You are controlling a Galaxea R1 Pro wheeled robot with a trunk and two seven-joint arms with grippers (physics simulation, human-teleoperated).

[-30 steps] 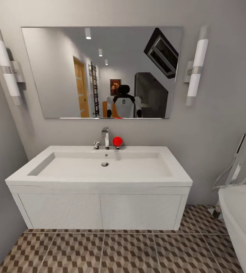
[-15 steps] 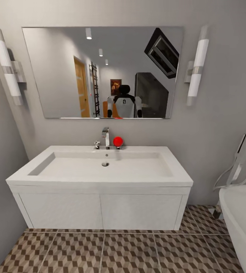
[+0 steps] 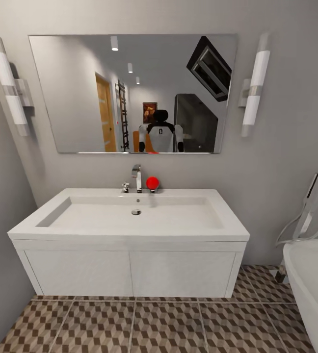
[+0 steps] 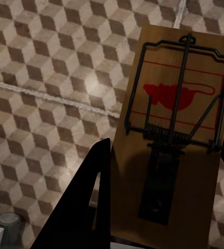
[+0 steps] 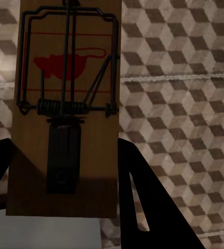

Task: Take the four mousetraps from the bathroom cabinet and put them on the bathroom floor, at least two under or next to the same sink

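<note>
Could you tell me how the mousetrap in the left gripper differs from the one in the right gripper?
The left gripper's mousetrap sits tilted in its wrist view; the right gripper's mousetrap sits square to the frame. The left trap is lit nearly to its near end; the right trap's near end is darker. Shared: brown wooden boards, dark wire parts, red mouse print, each between dark fingers above the cube-patterned bathroom floor.

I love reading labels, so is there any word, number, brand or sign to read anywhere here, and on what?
No readable words or numbers anywhere.
Left pincer's mousetrap: a red mouse picture in a red frame, no lettering.
Right pincer's mousetrap: the same red mouse picture, no lettering.
</note>
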